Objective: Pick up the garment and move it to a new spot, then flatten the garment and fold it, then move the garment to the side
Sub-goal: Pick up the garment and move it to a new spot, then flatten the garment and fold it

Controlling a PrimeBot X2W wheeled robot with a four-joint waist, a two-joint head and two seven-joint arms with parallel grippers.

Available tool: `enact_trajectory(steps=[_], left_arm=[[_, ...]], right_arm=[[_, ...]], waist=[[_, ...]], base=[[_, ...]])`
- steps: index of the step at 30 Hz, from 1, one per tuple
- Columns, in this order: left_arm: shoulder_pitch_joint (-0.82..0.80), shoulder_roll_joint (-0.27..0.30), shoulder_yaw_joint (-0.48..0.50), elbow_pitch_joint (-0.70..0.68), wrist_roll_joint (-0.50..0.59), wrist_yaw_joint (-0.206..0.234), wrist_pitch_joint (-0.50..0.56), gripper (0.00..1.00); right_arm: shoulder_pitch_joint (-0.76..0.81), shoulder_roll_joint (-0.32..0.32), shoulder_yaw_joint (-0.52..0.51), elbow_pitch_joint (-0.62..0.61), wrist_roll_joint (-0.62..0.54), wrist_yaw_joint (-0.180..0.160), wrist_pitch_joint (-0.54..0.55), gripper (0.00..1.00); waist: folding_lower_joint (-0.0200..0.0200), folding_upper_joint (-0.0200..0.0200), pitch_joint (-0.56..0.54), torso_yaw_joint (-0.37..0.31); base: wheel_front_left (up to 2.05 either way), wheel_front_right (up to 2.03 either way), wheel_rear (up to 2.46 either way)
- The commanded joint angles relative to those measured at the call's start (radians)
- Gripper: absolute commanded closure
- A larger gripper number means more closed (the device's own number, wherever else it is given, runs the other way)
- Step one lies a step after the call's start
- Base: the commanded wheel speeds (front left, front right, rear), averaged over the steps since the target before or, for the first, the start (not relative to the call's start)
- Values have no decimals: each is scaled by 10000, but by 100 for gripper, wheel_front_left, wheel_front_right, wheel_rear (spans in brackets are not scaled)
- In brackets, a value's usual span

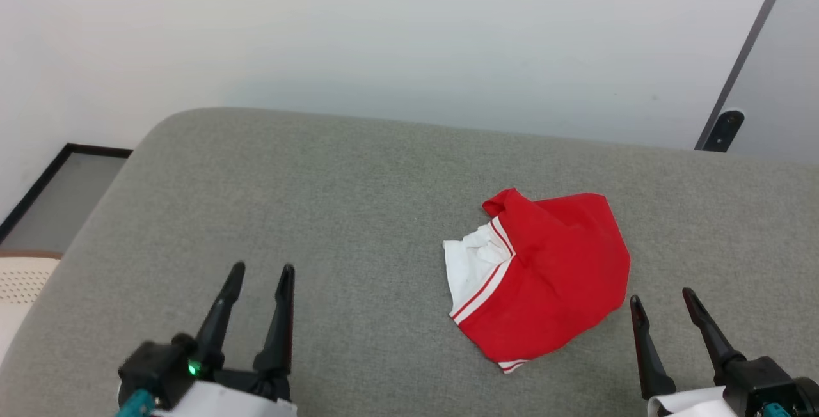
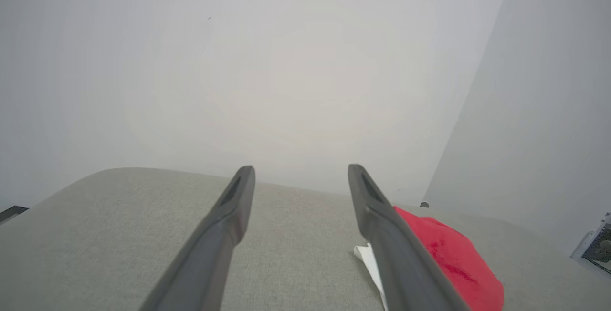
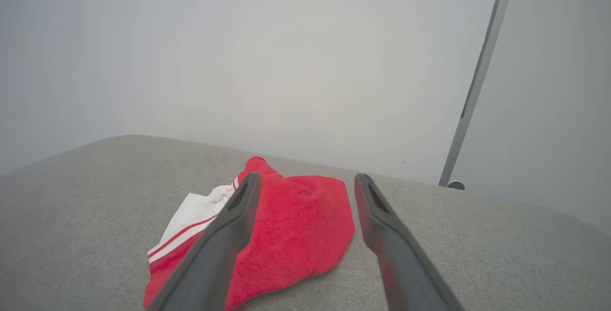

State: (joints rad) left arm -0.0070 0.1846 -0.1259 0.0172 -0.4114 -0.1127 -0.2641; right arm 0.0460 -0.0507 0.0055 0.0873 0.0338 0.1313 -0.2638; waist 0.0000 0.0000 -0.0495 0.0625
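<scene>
The garment [image 1: 544, 276] lies bunched in a small red heap on the grey cushion, right of centre, with a white red-striped sleeve end showing on its left side; its lettering is hidden. My left gripper [image 1: 259, 271] is open near the front left, well apart from the garment. My right gripper [image 1: 662, 298] is open just right of the heap's front corner, not touching it. In the left wrist view the garment [image 2: 453, 253] peeks out behind the right finger of my left gripper [image 2: 300, 170]. In the right wrist view the garment lies ahead, partly behind the left finger of my right gripper [image 3: 307, 178].
The grey cushion [image 1: 320, 199] spans the view, its rounded far edge against a pale wall [image 1: 384, 33]. A dark strip and a door stop [image 1: 726, 129] stand at the far right. Floor and a beige perforated object [image 1: 19, 283] lie off the left edge.
</scene>
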Motion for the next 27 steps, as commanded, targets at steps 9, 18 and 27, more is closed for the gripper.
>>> enact_trajectory(steps=[9, 18, 27], left_arm=[[645, -244, 472, 47, 1050, -190, -4, 0], [607, 32, 229, 182, 1250, -189, -4, 0], [637, 77, 320, 238, 1206, -191, -5, 0]], right_arm=[[276, -49, -587, -230, -290, -10, -13, 0], [258, -40, -918, -213, -351, -10, -13, 0], [203, -10, -1038, -191, -338, -10, -13, 0]], waist=[[0, 0, -38, -199], [0, 0, 94, -641], [0, 0, 248, -1072]], base=[[0, 0, 0], [0, 0, 0], [0, 0, 0]])
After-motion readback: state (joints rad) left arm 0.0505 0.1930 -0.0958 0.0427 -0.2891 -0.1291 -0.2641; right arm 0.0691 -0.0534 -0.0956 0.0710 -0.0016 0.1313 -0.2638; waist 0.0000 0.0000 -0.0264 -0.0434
